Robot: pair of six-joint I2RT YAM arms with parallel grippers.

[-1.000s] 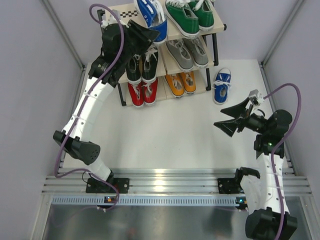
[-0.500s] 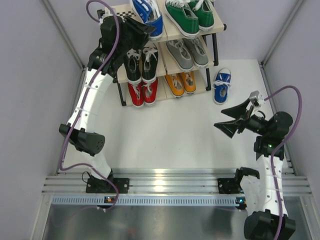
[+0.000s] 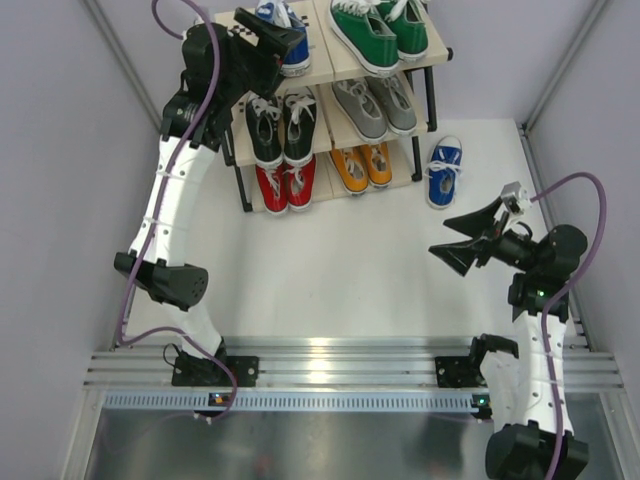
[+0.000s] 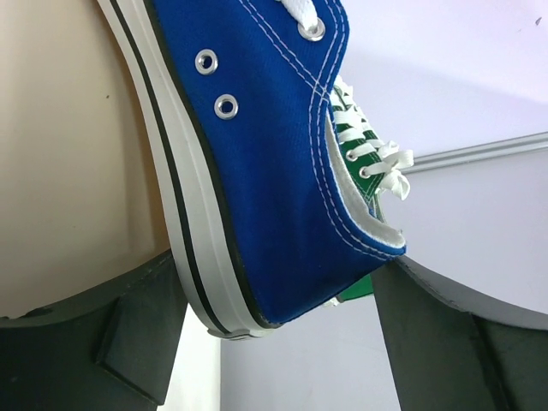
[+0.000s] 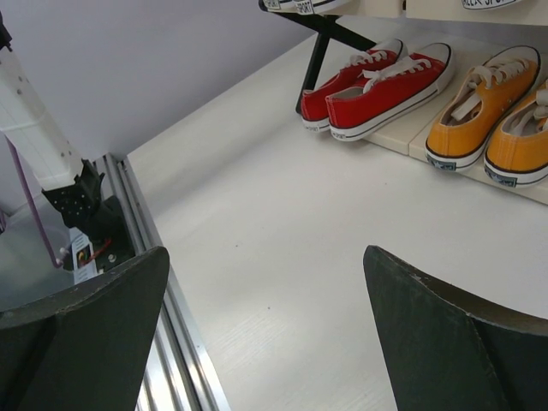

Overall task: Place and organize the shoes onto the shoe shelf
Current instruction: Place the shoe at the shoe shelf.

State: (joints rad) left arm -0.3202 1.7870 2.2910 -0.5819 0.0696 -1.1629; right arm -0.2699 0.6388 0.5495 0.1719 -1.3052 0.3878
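- The surface point(image 3: 330, 270) carries the shelf point(image 3: 438, 48) at its far side, left of centre. Both arms are based at the near edge.
- The shelf's three tiers are almost full. The green pair point(image 3: 380, 30) is on top at the right. The black pair point(image 3: 283, 125) and grey pair point(image 3: 375, 105) share the middle. The red pair point(image 3: 287, 185) and orange pair point(image 3: 363, 165) sit at the bottom.
- The left arm point(image 3: 175, 200) reaches up to the left half of the top tier, well apart from anything lying on the surface.
- The right arm point(image 3: 540, 300) hangs over the right side of the surface, near the loose blue shoe point(image 3: 443, 172). It is plainly the nearer arm for that shoe.
- The loose blue shoe lies on the surface just beside the shelf's right legs, with its long axis running near to far, roughly along the shelf's side.
- It lies beyond the right fingers point(image 5: 94, 334), on their far side, and they point leftward rather than down at it. The right wrist view does not show it. In my judgement the wrist must turn toward the shoe and drop before a grip across its width is possible.
- The placed blue shoe point(image 4: 274, 171) stands on the top board, left of the green pair, its heel toward the left wrist camera.
- The left fingers point(image 4: 111, 342) are spread on either side of that heel. One is close against the sole and the other is right at the heel collar, but they are not clamping the shoe.
- The right fingers are spread wide with nothing between them.
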